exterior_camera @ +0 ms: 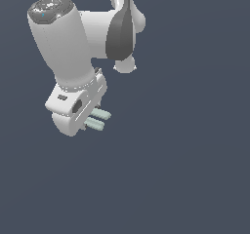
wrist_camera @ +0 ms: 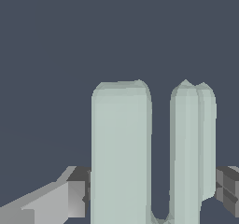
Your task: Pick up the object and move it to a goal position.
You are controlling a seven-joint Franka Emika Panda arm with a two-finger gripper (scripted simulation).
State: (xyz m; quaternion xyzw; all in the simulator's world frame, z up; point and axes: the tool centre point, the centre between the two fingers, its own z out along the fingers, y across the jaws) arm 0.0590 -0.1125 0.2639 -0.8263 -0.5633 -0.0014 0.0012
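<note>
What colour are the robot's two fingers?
Grey fingers, clearest in the wrist view.

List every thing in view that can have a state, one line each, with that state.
gripper: held in the air, fingers wide apart, with the pale green object gripped between them.
fingers: grey, parallel, apart by the object's width.
arm: bent over, wrist tilted toward the exterior view's right.
Object to pick up: held in the gripper.

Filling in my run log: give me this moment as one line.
claw: fingers wide apart, object between | object: held in the air | goal: not in view | arm: over bare surface
</note>
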